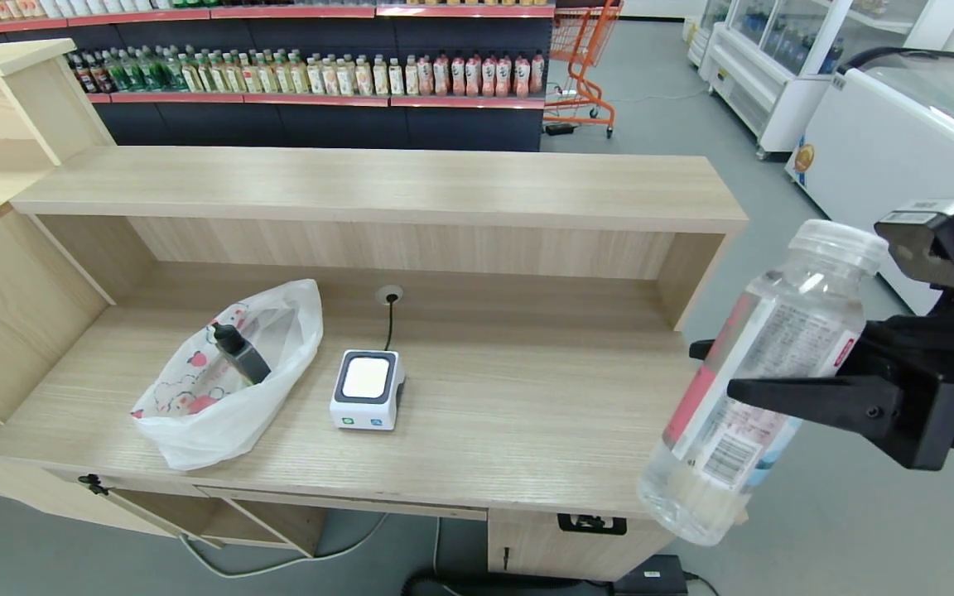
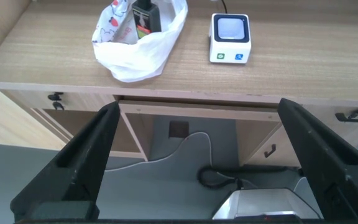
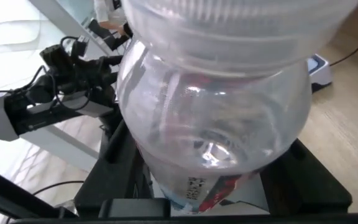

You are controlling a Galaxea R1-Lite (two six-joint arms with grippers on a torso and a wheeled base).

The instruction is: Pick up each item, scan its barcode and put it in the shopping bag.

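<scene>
Clear plastic bottle (image 1: 783, 323), tilted, sits clamped in right gripper (image 1: 713, 368) beyond the wood-grain worktop (image 1: 510, 414) edge; left gripper (image 2: 199, 109) gapes wide, empty

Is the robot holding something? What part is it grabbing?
Yes: the right end effector grips the clear bottle around its labelled middle. The left end effector holds nothing.
</scene>
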